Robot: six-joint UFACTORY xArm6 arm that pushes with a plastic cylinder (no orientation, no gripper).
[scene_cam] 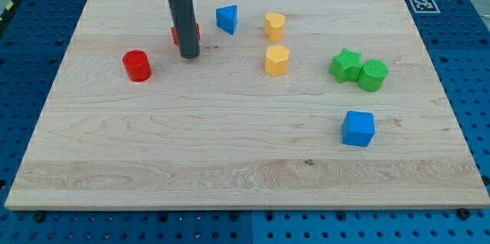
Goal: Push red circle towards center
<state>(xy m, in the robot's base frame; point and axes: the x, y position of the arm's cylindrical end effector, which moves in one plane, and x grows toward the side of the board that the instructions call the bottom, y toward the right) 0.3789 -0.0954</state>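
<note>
Red cylinder block [137, 66] sits left on the wooden worktop [230, 160] — rod tip [189, 55] is off to its right, no fingers fitted. Approach step: tip must get round to its left.

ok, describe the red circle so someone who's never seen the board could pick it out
Start at the wooden board and go to its left part, upper half. The red circle is the short upright red cylinder standing alone there, down and to the view's left of my tip. The only other red block is mostly hidden behind the rod; the circle is fully in view.
</note>
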